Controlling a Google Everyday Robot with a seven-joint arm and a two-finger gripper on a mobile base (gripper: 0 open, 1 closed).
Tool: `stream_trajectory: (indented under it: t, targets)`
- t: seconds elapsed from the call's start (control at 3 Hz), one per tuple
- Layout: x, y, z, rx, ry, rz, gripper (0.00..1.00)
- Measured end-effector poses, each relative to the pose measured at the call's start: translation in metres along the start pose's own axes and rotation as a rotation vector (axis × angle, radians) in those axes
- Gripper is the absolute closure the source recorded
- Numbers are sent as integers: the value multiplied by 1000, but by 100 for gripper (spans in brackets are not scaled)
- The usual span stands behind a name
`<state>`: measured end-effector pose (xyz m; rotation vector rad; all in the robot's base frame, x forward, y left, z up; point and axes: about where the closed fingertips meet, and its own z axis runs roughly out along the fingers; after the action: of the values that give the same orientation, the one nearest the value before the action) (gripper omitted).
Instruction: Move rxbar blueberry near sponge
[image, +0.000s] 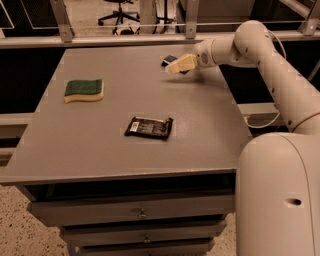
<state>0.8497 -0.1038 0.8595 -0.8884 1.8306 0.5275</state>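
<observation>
The rxbar blueberry (169, 59) is a small dark blue bar at the far right of the grey table (130, 105), mostly covered by my gripper. My gripper (179, 65) sits right over it, at or just above the table surface, reaching in from the right. The sponge (84, 90), green on top with a pale yellow body, lies flat at the left of the table, far from the bar and the gripper.
A larger black wrapped bar (148, 127) lies near the table's middle, toward the front. My white arm (265, 60) stretches along the table's right side, with the robot body (280, 195) at the front right. A rail (125, 39) runs behind the table.
</observation>
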Motion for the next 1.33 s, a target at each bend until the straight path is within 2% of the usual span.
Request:
stream_trajectory:
  t: [0.33, 0.67, 1.33]
  targets:
    - [5, -7, 5, -4, 8, 3, 0]
    - [11, -10, 8, -15, 17, -3, 16]
    - [15, -9, 10, -38, 35, -22, 63]
